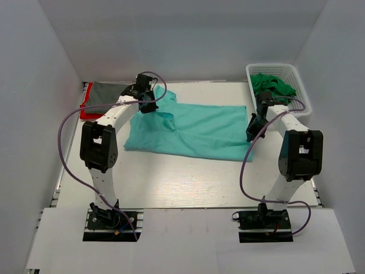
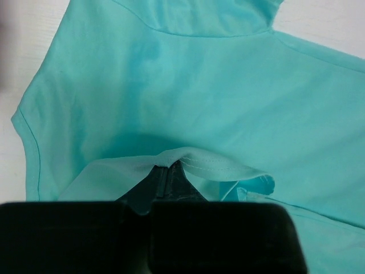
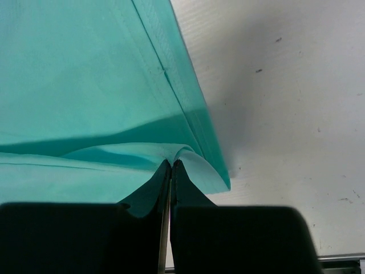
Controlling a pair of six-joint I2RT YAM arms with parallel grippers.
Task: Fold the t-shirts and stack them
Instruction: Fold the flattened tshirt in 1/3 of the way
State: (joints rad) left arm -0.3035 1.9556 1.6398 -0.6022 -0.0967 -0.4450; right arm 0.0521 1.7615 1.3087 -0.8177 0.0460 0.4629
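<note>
The light teal t-shirt (image 1: 199, 132) lies spread on the table (image 1: 171, 182), long axis left to right. The left tool (image 1: 146, 104) is closed on its left-end hem, the right tool (image 1: 254, 127) on its right-end hem corner; cloth spans between both.

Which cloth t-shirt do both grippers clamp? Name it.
The large light teal t-shirt mid-table; left gripper and right gripper pinch it. Dark grey shirt and red shirt lie far left, green shirt in the white basket.

Overhead wide; wrist views close, sharing teal t-shirt (image 1: 194, 131).
</note>
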